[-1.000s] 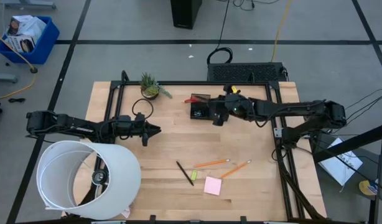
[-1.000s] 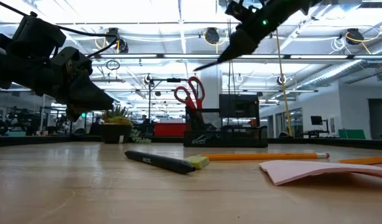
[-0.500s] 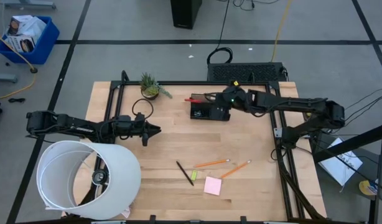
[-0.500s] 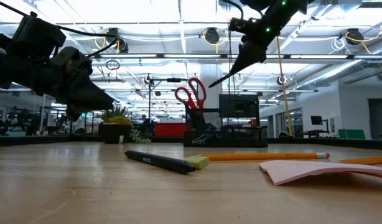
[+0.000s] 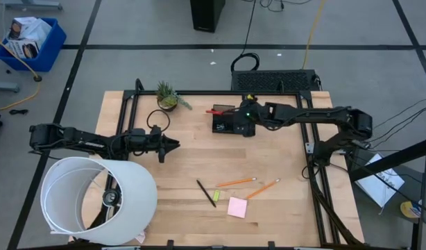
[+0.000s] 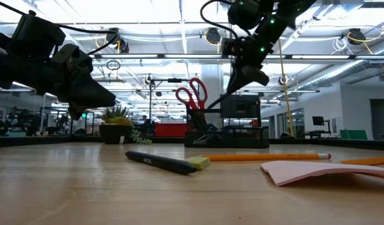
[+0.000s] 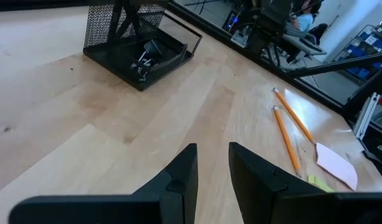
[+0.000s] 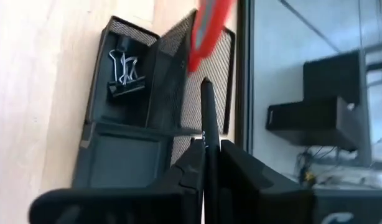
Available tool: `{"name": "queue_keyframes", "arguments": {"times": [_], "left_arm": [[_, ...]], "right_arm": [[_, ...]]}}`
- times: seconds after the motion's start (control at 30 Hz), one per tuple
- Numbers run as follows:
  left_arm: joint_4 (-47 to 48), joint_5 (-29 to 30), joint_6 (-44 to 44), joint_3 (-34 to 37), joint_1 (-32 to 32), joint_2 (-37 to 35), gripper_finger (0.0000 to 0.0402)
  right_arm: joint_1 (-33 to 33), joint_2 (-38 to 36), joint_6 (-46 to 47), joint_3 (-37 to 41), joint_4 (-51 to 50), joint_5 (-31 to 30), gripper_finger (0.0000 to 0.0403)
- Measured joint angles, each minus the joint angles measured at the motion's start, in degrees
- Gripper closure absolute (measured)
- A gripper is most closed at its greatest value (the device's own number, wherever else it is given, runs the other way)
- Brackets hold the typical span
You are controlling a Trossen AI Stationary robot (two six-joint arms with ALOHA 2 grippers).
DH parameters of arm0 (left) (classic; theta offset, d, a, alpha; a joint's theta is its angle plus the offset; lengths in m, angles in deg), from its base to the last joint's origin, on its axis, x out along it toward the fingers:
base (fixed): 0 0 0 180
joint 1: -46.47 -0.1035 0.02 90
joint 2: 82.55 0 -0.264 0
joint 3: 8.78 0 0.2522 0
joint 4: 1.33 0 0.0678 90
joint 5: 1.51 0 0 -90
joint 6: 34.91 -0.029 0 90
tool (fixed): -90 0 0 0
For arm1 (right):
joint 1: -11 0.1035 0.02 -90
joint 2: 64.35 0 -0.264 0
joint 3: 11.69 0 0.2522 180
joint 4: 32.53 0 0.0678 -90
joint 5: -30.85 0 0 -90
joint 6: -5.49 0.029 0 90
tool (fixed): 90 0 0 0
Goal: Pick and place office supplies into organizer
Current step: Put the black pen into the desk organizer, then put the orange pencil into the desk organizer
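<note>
Pen (image 8: 208,118) gripped in right pincer (image 8: 206,163) above organizer (image 8: 125,134)

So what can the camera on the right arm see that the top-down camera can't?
The right wrist view shows more clearly the silver binder clips lying in the organizer's low compartment. Of the two, only the high view shows the pink sticky notes, pencils and plant. Both show the right end effector holding a black pen at the organizer, near the red scissors.

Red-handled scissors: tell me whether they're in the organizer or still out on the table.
In. The red-handled scissors stand upright in the organizer's taller compartment, handles above its rim; the high view shows red at the same spot.
</note>
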Motion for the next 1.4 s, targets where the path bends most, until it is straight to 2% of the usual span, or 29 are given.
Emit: {"name": "queue_keyframes", "arguments": {"times": [0.23, 0.37, 0.5, 0.6, 0.7, 0.83, 1.2, 1.4], "left_arm": [[-0.4, 0.2, -0.1, 0.0, 0.0, 0.0, 0.0309], [-1.1, 0.2, -0.1, 0.0, 0.0, 0.0, 0.0309], [-1.2, 0.0, -0.1, 0.0, 0.0, 0.0, 0.0309], [-1.1, 0.0, -0.3, 0.0, 0.0, 0.0, 0.0309], [-0.8, 0.0, -0.5, 0.0, 0.0, 0.0, 0.0309], [-0.4, -0.1, -0.7, 0.0, 0.0, 0.0, 0.0309], [0.6, -0.2, -1.0, 0.0, 0.0, 0.0, 0.0309], [0.9, -0.2, -0.9, 0.0, 0.0, 0.0, 0.0309]], "right_arm": [[0.4, 3.2, -5.5, -5.9, -1.6, -0.1, 0.0370], [0.0, 6.8, -8.2, -10.2, -7.2, -3.2, 0.0361], [-0.1, 11.8, -10.2, -14.3, -12.1, -3.7, 0.0372], [0.7, 15.1, -13.1, -16.7, -12.3, -9.3, 0.0374], [1.7, 17.3, -17.1, -18.1, -12.0, -13.7, 0.0360], [2.7, 18.1, -19.5, -18.8, -9.2, -14.8, 0.0337], [4.6, 17.7, -16.4, -18.9, -9.9, -15.4, 0.0311], [5.4, 16.8, -11.6, -18.9, -11.6, -22.1, 0.0287]]}}
